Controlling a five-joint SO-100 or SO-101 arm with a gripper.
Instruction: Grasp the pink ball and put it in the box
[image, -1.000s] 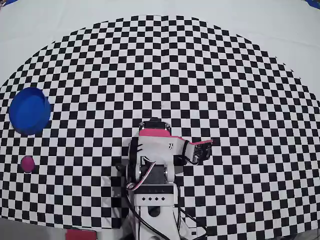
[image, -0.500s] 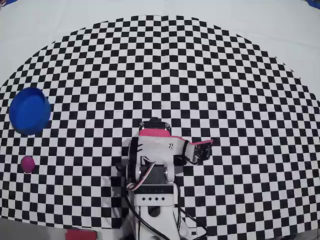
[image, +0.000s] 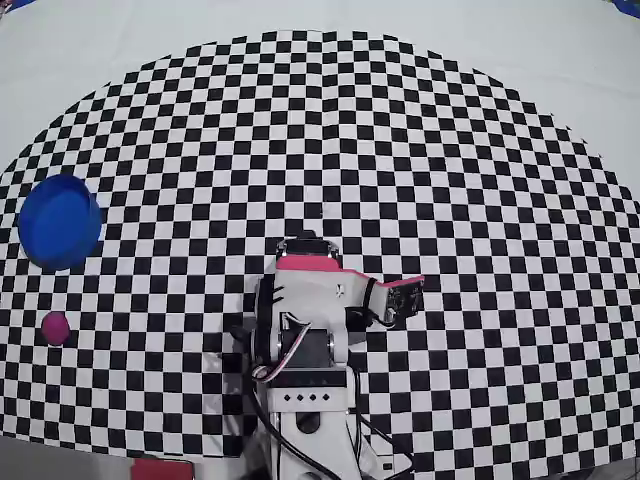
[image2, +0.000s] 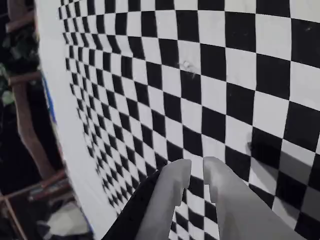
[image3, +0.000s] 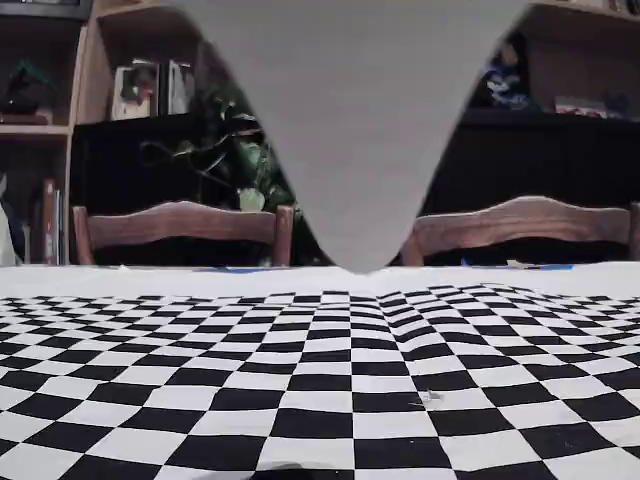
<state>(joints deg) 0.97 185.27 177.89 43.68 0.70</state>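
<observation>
The pink ball (image: 55, 327) lies on the checkered cloth at the far left of the overhead view. The box (image: 60, 222), a round bright-blue container, stands just behind it, about three squares away. My arm is folded at the bottom centre. My gripper (image: 408, 300) points forward, far from both the ball and the box. In the wrist view my gripper (image2: 196, 167) hangs over bare checker squares. Its jaws stand together with only a thin slit between them and hold nothing. The ball and the box are out of the wrist and fixed views.
The arm's white base (image: 305, 400) sits at the cloth's near edge. The checkered cloth (image: 420, 150) ends in a curved border on a white table. In the fixed view, two wooden chairs (image3: 180, 225) and dark shelves stand behind the table; a blurred grey shape (image3: 355, 120) hangs at the top.
</observation>
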